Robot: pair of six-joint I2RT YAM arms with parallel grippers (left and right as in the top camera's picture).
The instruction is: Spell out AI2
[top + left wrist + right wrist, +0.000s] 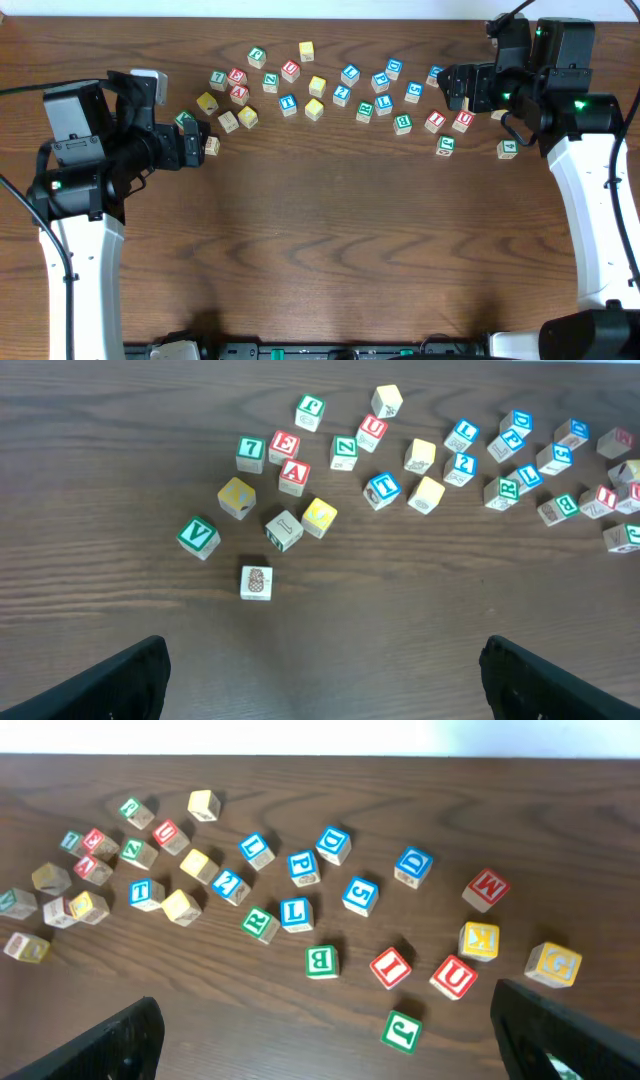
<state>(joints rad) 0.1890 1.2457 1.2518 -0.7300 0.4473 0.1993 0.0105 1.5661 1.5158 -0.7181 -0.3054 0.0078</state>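
Progress, we judge, is nil: left gripper (325,685) spread and empty short of the red A (293,474), blue 2 (459,467) and red I (390,967) loose on the table (320,250), right gripper (330,1045) likewise spread, every letter unplaced.

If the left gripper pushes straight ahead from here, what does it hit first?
Probably the picture block, slightly left of centre between the open fingers of the left gripper. The yellow block sits further on. Depth is hard to judge.
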